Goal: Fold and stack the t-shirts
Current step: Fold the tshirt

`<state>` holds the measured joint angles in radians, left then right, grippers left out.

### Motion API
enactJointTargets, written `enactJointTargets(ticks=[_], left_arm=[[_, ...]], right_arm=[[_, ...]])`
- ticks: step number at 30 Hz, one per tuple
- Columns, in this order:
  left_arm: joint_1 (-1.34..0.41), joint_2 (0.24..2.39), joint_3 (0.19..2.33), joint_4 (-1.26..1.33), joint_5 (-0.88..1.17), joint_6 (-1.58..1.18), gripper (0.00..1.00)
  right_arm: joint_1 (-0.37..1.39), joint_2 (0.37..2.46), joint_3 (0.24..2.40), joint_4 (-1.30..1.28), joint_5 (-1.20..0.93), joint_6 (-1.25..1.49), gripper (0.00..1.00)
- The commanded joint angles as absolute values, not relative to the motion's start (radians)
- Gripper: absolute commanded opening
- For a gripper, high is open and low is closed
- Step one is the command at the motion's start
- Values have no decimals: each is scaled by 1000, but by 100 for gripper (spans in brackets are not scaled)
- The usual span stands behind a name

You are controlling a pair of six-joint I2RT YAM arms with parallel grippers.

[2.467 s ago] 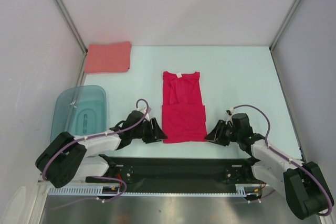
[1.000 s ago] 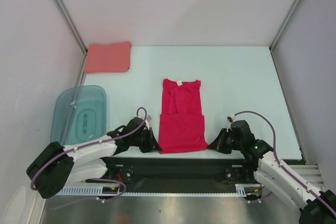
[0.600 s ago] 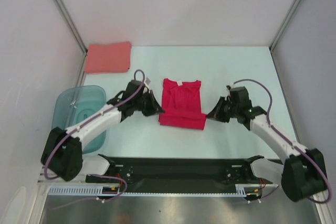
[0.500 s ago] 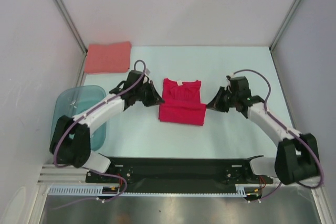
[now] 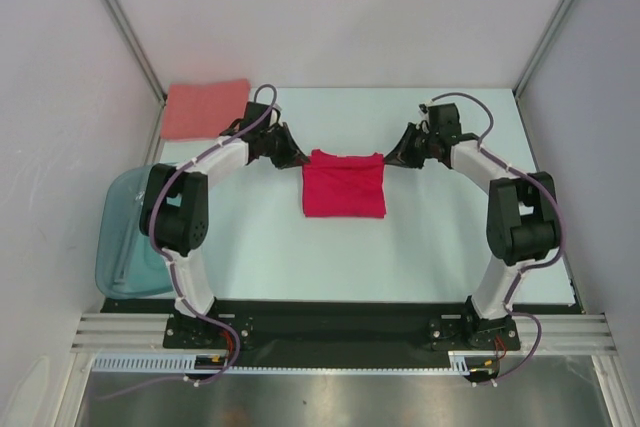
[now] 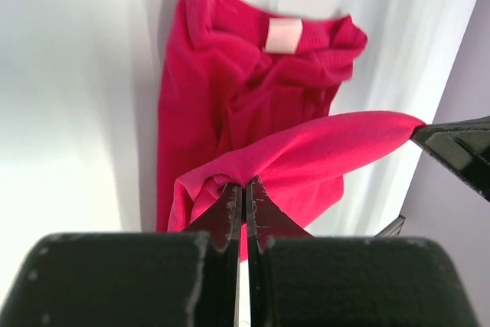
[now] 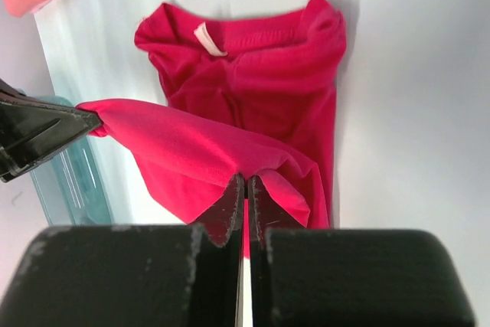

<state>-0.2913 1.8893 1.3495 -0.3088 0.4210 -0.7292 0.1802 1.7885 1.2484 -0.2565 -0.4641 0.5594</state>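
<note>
The crimson-red t-shirt (image 5: pixel 344 187) lies mid-table, doubled over on itself, its collar at the far edge. My left gripper (image 5: pixel 297 160) is at the shirt's far left corner, shut on a pinch of the red hem (image 6: pixel 243 183). At the far right corner my right gripper (image 5: pixel 391 159) is shut on the hem's other end (image 7: pixel 246 178). Between them the hem hangs taut above the collar and its label (image 6: pixel 284 35). The salmon-pink t-shirt (image 5: pixel 205 109) lies folded at the far left corner of the table.
A translucent teal tub (image 5: pixel 125 237) sits at the table's left edge, beside the left arm. White walls with metal corner posts (image 5: pixel 120 22) close in the back and both sides. The black rail (image 5: pixel 330 327) with the arm bases runs along the near edge.
Both grippers have carried the red shirt's near hem away from the bases, over the shirt, to its collar end. The shirt now lies about half as long.
</note>
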Motion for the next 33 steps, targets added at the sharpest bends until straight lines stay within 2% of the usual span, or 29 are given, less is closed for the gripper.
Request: enactJointTargets(ticks=[1,20,22,23,25,26,27,29,30,33], left_arm=[[-259,1946,1433,-299,442,-715,0],[-230,2177,1663,-308,476,-742,0],[-226,2195,1672,-310,476,-747,7],[-219,2203,1677,-311,479,-749,14],[-210,2224,1706,-327,474,-741,24],[-206,2226,1719,-337,457,-732,26],[-201,2223,1739,-360,443,-720,33],[-196,2171,1755,-399,391,-669,41],[-198,2139,1738,-409,344,-652,45],[-202,1995,1628,-381,298,-640,47]], right_arm=[[164,1835,1333,-226,-477,540,0],[118,2023,1479,-192,-518,552,0],[115,2046,1496,-189,-525,555,2],[107,2054,1505,-189,-529,555,4],[101,2080,1526,-186,-532,551,17],[98,2086,1534,-192,-525,548,25],[86,2095,1545,-201,-517,522,32],[72,2091,1588,-256,-482,486,38],[60,2080,1600,-287,-454,444,44],[61,2001,1580,-340,-391,400,54]])
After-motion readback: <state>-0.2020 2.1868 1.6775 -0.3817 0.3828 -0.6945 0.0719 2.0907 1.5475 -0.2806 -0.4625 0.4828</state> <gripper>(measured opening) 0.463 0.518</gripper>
